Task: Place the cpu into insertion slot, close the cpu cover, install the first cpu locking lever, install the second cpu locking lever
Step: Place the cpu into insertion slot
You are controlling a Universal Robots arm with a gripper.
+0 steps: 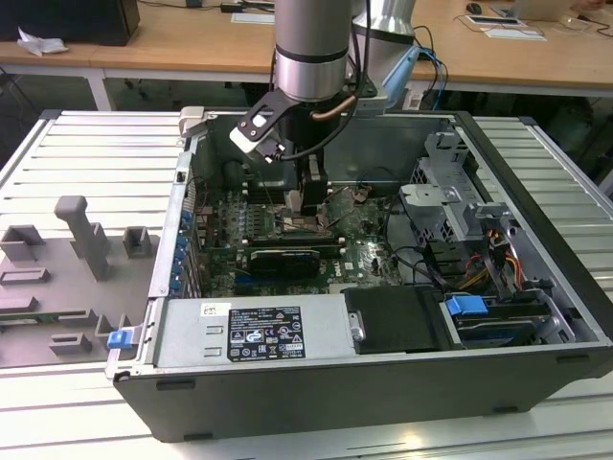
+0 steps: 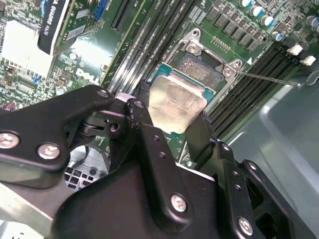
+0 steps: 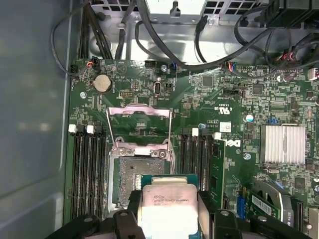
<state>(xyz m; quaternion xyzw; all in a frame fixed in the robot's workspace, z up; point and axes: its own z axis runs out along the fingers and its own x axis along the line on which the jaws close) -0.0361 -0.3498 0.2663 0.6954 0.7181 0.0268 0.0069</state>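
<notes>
My gripper (image 1: 305, 199) reaches down into the open computer case (image 1: 536, 192) and is shut on the cpu (image 3: 167, 206), a flat square chip with a pale metal face. In both wrist views the black fingers (image 2: 144, 107) clamp two opposite edges of the cpu (image 2: 177, 102). The chip hangs over one side of the insertion slot (image 3: 127, 181), whose dark centre (image 2: 202, 67) still shows beside it. I cannot tell whether the chip touches the slot. The cpu cover (image 3: 139, 110) is swung open and lies back beyond the slot, with a thin locking lever (image 3: 108, 130) standing along each side.
Long black memory slots (image 3: 87, 169) flank the slot on both sides. A black graphics card (image 1: 283, 259) lies just in front of it, and a finned heatsink (image 3: 284, 144) and cables (image 3: 164, 47) are nearby. Grey fixture blocks (image 1: 86, 240) sit on the table at the exterior view's left.
</notes>
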